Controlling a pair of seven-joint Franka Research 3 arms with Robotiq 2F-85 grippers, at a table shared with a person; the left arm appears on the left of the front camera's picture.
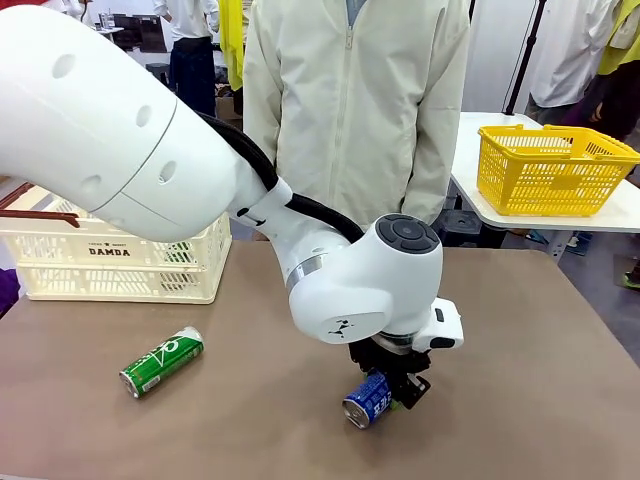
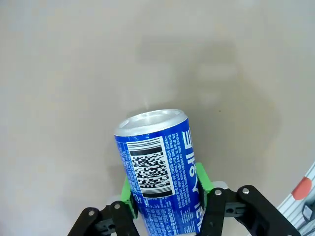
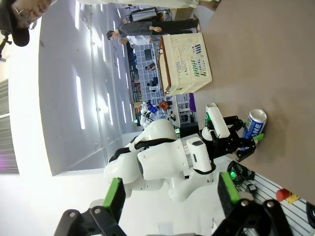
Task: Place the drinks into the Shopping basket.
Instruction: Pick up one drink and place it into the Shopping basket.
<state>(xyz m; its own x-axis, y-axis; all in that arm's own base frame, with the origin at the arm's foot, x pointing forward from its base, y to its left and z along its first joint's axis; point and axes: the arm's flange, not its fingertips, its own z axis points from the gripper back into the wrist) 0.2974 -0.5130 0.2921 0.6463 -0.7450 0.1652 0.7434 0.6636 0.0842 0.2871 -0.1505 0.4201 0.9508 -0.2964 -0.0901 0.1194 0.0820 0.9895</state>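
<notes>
Probably a robot lab: white arm, yellow basket, onlookers behind.

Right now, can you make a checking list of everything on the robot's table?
Surface: brown table, mostly bare.
Job's things: blue can lying on table; green can lying apart; Shopping basket at far left.
Clutter: nothing seen.
Grippers: left gripper shut on blue can; right gripper open, raised.
Cables: black hose along left arm.
Surroundings: person across table; yellow basket on side table.
</notes>
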